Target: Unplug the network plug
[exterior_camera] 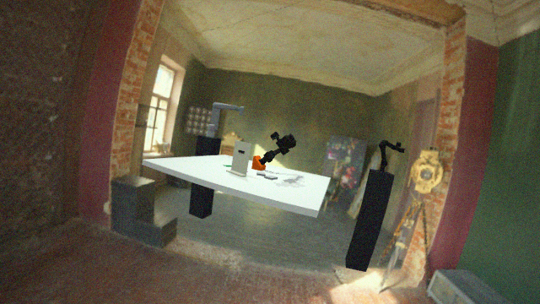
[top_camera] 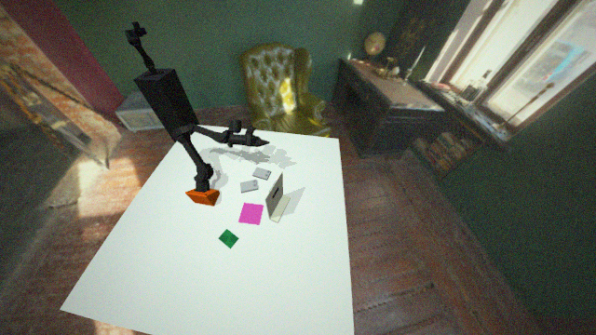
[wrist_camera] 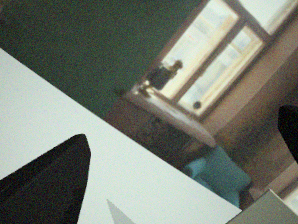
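The upright grey panel (top_camera: 272, 204) (exterior_camera: 241, 162) stands on a pale foot; its top corner (wrist_camera: 267, 212) shows at the bottom right of the wrist view. A small dark shape (top_camera: 276, 192) on its face marks the socket area; I cannot tell plug, tab and socket apart there. A flat magenta square (top_camera: 251, 213) lies before the panel and a smaller green square (top_camera: 228, 238) lies farther off; which is the marked one I cannot tell. My gripper (top_camera: 267, 142) (exterior_camera: 291, 143) (wrist_camera: 184, 130) is open, with nothing between its fingers, raised above the table and away from the panel.
Two flat grey blocks (top_camera: 262, 173) (top_camera: 249, 186) lie on the white table (top_camera: 279, 279) (exterior_camera: 291, 196) near the panel. My arm's orange base (top_camera: 203, 197) (exterior_camera: 258, 163) stands across from the panel's face. Another black arm on a dark pillar (top_camera: 168, 100) (exterior_camera: 369, 219) stands beyond the table.
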Robot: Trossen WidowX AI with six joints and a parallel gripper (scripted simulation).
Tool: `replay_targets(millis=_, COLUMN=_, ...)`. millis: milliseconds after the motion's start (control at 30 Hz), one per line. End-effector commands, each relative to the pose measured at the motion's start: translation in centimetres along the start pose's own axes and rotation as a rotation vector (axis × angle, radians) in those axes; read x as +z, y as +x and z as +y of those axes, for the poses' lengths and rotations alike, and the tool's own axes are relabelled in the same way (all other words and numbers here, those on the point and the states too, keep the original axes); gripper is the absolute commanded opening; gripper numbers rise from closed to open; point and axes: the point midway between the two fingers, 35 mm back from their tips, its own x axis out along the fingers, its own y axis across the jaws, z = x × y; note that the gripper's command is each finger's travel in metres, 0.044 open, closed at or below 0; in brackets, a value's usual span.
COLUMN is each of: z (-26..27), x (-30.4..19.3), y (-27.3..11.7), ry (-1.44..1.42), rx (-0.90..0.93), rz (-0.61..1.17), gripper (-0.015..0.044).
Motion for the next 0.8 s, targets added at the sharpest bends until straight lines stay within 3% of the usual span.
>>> replay_targets(millis=0, z=0.0, x=-0.1, y=0.0, ry=-0.002, rx=-0.001, rz=0.001, gripper=0.0374)
replay_targets(millis=267, z=-0.9, x=-4.9, y=0.0, ry=-0.143, rx=-0.084, rz=0.109, gripper=0.0164)
replay_targets(millis=767, z=-3.3, x=-16.9, y=-3.3, ry=-0.568, rx=-0.234, rz=0.444, gripper=0.0156)
